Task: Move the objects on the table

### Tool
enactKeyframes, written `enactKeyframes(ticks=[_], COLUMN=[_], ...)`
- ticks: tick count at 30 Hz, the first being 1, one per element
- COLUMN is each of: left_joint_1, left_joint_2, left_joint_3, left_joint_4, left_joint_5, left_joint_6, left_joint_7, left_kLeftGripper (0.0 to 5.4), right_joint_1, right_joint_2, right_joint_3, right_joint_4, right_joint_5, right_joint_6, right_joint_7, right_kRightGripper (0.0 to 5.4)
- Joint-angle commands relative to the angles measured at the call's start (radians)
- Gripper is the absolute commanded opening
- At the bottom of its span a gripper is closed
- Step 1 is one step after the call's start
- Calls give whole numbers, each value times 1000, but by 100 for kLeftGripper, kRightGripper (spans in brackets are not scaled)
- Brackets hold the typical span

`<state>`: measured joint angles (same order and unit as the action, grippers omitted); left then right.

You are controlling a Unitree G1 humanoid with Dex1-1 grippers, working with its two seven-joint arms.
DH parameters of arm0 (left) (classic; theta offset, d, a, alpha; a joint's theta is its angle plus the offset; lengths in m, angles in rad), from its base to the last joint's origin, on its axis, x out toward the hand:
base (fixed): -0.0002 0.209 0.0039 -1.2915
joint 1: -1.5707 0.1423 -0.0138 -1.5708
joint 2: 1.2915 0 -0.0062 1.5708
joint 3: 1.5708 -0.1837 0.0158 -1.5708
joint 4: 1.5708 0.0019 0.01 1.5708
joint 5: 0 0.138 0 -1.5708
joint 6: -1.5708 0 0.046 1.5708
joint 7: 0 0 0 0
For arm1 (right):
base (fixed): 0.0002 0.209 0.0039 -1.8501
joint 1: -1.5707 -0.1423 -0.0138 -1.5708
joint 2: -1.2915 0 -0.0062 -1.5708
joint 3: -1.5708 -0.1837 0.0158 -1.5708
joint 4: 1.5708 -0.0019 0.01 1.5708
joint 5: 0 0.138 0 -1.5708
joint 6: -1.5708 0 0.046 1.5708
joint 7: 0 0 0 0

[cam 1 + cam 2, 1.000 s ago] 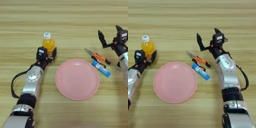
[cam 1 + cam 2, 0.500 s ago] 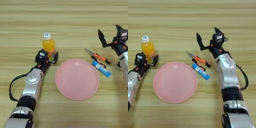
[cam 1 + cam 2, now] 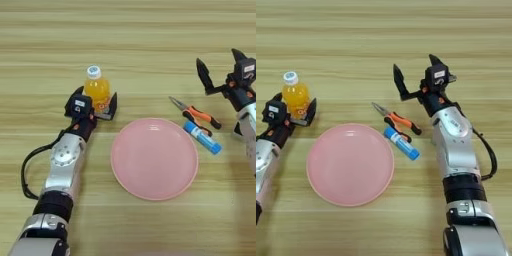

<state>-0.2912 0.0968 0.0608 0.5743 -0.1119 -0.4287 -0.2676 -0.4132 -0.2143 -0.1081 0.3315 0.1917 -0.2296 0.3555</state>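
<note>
Worktop (image 3: 150, 45): light-brown wood, long grain stripes, four loose items and two arms present. Left gripper (image 3: 95, 103): over the preceding second it had opened wider, and its jaws stood apart on either side of the foot of the orange-juice bottle (image 3: 96, 89), close against it but not visibly clamped. The bottle stood upright in the same spot, white cap uppermost, just left of and beyond the pink plate (image 3: 154, 158). Judged meaning: either a release just completed or a grasp not yet made; the bottle itself had not been moved. Right gripper (image 3: 416, 80): raised above the worktop beyond the pliers, jaws wide apart, holding nothing, unchanged in place. Orange-handled pliers (image 3: 396, 119): lying flat, just right of the plate. Blue-and-white tube (image 3: 401, 143): lying alongside the pliers on their near side, just beside the plate's rim. Plate: bare, central, unshifted.
</note>
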Motion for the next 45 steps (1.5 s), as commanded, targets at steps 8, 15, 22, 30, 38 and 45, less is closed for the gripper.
enactKeyframes(ticks=[8,15,22,30,38,45], left_joint_1=[23,46,63,57,81,155], left_joint_2=[10,19,18,23,24,31], left_joint_3=[12,15,15,70,102,114], left_joint_4=[-58,-96,-184,-246,-268,-290], left_joint_5=[5,42,38,0,-13,-17], left_joint_6=[-78,-125,-170,-231,-258,-216], left_joint_7=[5,38,46,76,95,106], left_kLeftGripper=[538,538,538,538,538,538], right_joint_1=[-16,-17,-20,-15,-4,24], right_joint_2=[3,2,2,0,3,14], right_joint_3=[1,0,0,-2,-11,-37], right_joint_4=[-3,-1,6,7,-3,-70], right_joint_5=[-10,-13,-13,-16,-10,26], right_joint_6=[-17,-20,-26,-30,-34,-59], right_joint_7=[-6,-6,-6,-8,-17,-26], right_kRightGripper=[540,540,540,540,540,540])
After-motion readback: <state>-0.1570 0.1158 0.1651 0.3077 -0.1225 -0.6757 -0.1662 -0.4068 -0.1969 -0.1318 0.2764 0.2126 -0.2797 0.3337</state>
